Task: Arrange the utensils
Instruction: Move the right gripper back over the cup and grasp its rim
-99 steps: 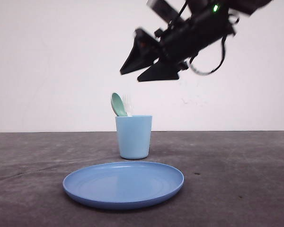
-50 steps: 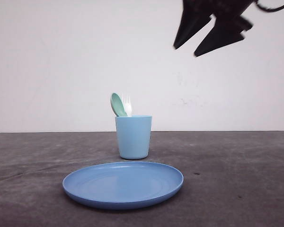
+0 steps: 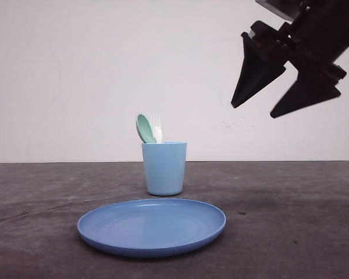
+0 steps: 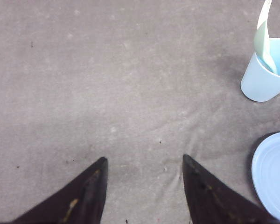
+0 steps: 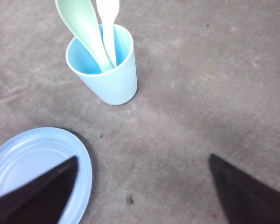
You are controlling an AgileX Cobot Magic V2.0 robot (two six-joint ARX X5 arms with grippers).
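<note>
Nearest the camera, the round blue plate [image 3: 151,226] is lying bare on the dark table [image 3: 291,221], and just behind it the light blue cup [image 3: 164,168] is holding the mint-green spoon [image 3: 144,128] and the white fork [image 3: 156,128] upright, side by side. Up in the air, well apart from the cup, the right gripper [image 3: 285,96] is hanging with its jaws spread and empty, while the left gripper [image 4: 144,186] is hovering over bare table, also spread and holding nothing. Both utensils are standing in the cup, so the sorting is looking finished, and the next move is probably calling only for the arms to clear away.

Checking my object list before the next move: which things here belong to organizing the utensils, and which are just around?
Belong to the job:
- white fork, standing in the cup
- mint-green spoon, standing in the cup beside the fork
- light blue cup, holding both utensils

Just around:
- round blue plate, bare, in front of the cup
- dark table
</note>
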